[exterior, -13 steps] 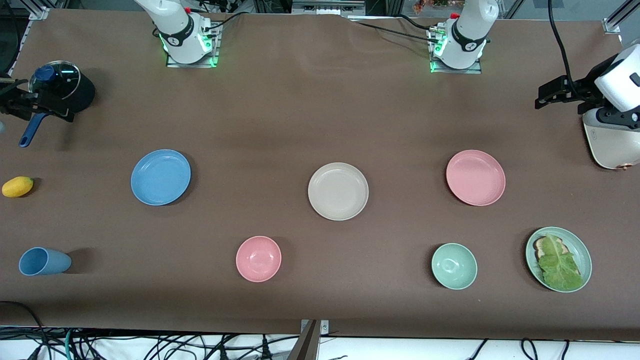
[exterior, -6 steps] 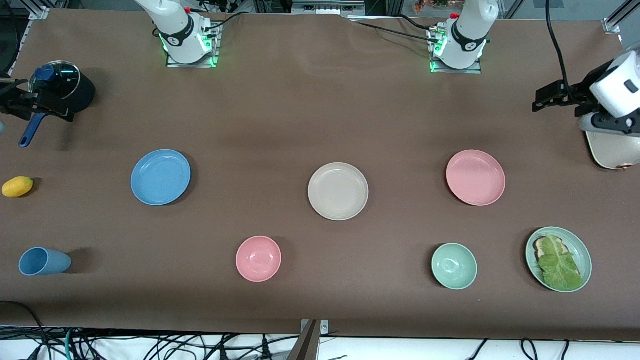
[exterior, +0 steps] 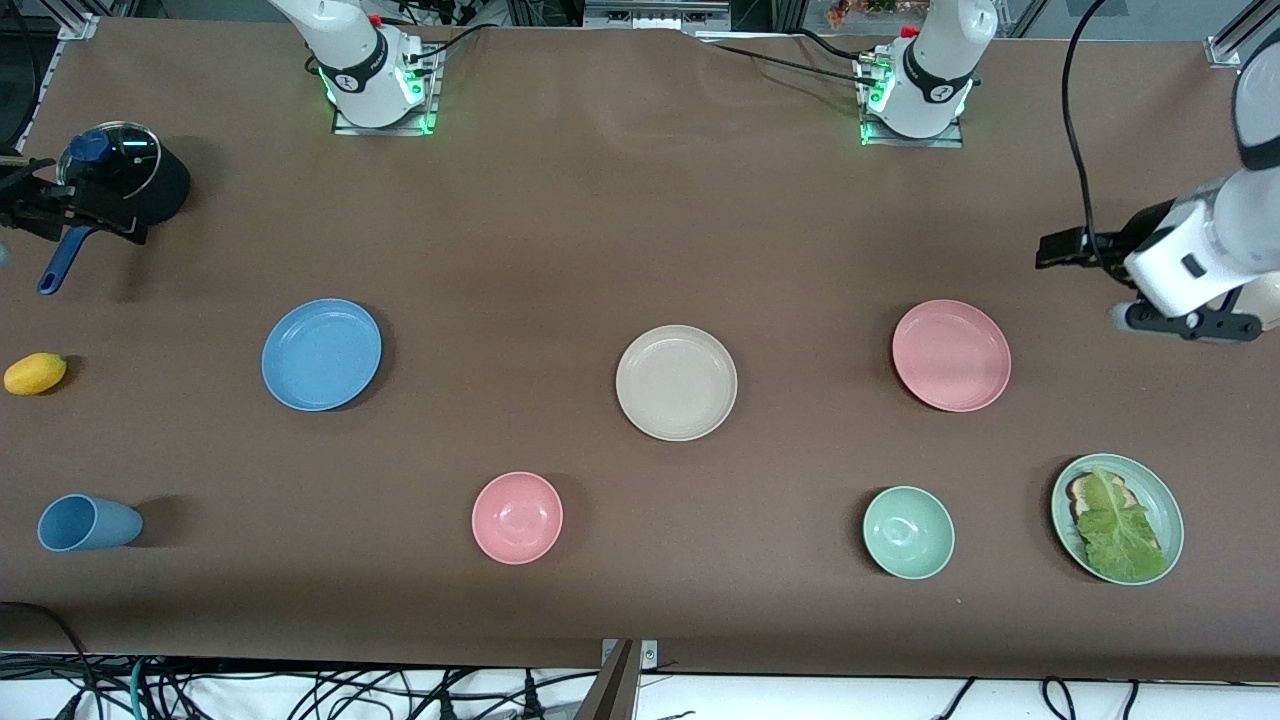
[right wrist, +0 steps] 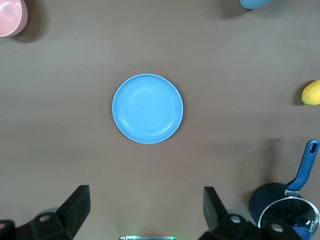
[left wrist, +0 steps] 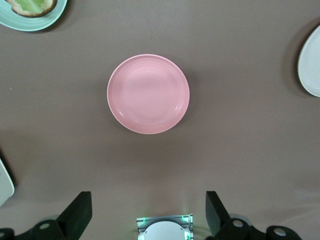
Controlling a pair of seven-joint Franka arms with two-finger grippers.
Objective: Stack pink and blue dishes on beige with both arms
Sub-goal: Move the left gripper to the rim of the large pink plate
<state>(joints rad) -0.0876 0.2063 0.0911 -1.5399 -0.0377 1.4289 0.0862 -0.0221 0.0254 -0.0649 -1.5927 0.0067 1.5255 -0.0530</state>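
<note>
Three plates lie in a row across the table's middle. The beige plate is in the centre. The blue plate lies toward the right arm's end and the pink plate toward the left arm's end. My left gripper hangs high over bare table between the pink plate and the toaster. In its wrist view the left gripper is open and empty, with the pink plate in sight. My right gripper waits high over the pot. The right gripper is open and empty, looking onto the blue plate.
Nearer the front camera stand a blue cup, a pink bowl, a green bowl and a green plate with toast and lettuce. A yellow fruit and a lidded pot sit at the right arm's end. The left arm mostly hides the toaster.
The left arm has swung its wrist and gripper away from over the toaster toward the pink plate. The right arm and all dishes are unchanged.
</note>
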